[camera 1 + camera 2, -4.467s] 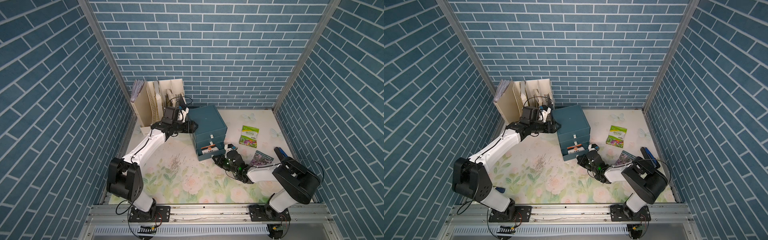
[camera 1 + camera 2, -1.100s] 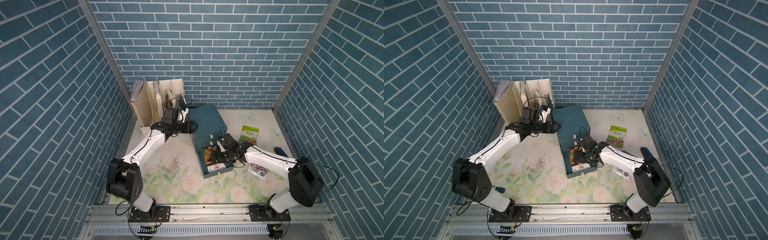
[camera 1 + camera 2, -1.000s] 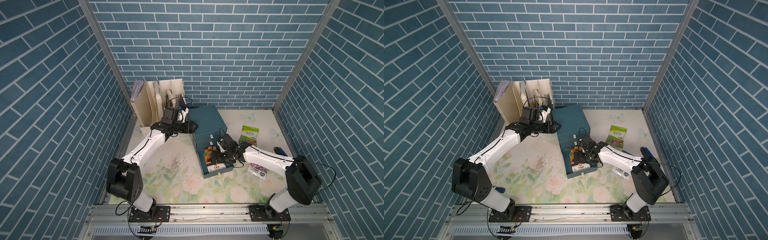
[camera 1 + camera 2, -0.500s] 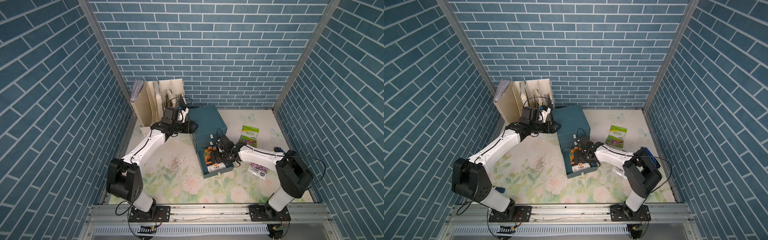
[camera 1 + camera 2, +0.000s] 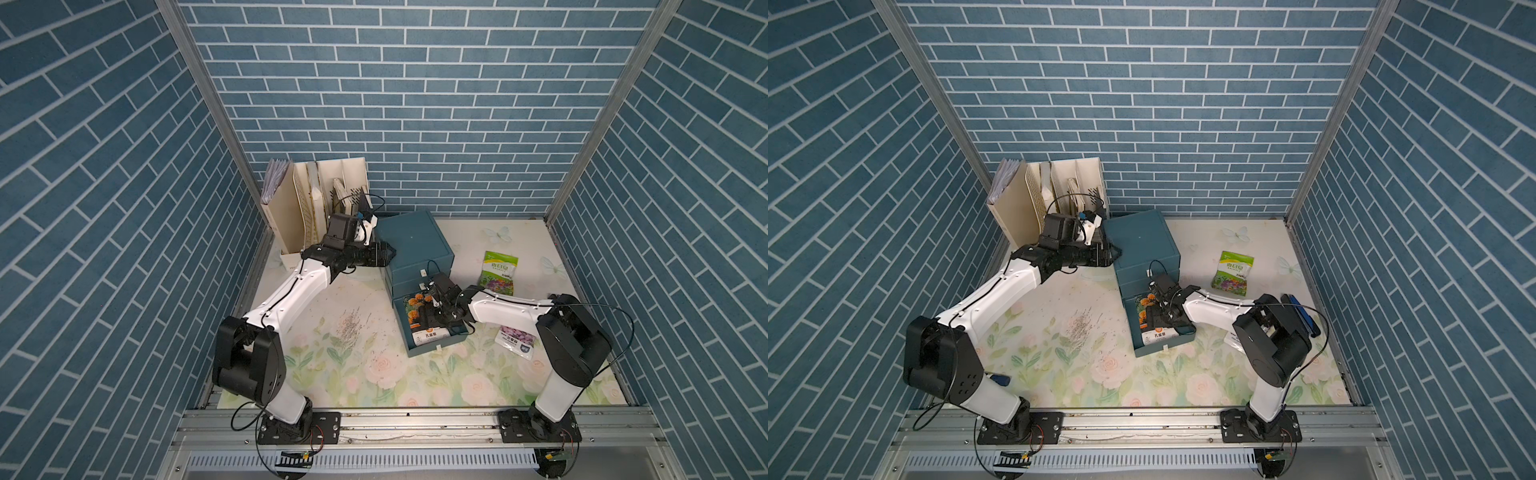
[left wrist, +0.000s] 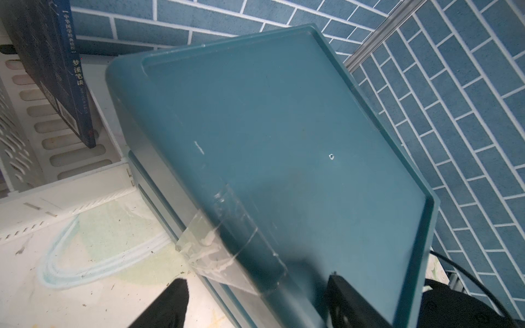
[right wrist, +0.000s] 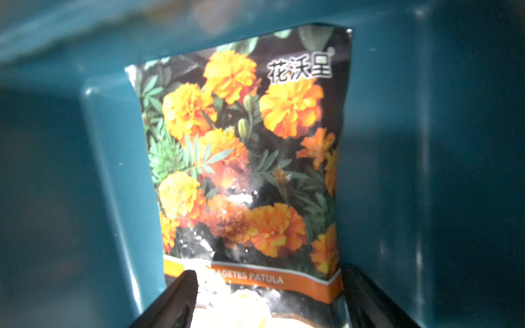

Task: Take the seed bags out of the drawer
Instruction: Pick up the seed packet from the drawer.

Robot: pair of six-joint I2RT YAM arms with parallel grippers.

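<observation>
Standing on the flowered worktop (image 5: 353, 365), the teal cabinet (image 5: 411, 245) has my left jaws open at its top edge, near the cream file rack (image 5: 291, 216). Its lowest drawer (image 5: 402, 328) is pulled out, with the marigold seed bag (image 7: 247, 159) lying flat inside. My right jaws stand apart, straddling that bag's lower end. The green seed bag (image 5: 497, 270) and purple seed bag (image 5: 515, 340) lie outside, on the worktop either side of my right arm (image 5: 507, 311).

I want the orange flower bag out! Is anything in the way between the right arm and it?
Nothing visible is. The right end effector is down in the open drawer, its fingers either side of the bag, with only bare drawer floor around it.
</observation>
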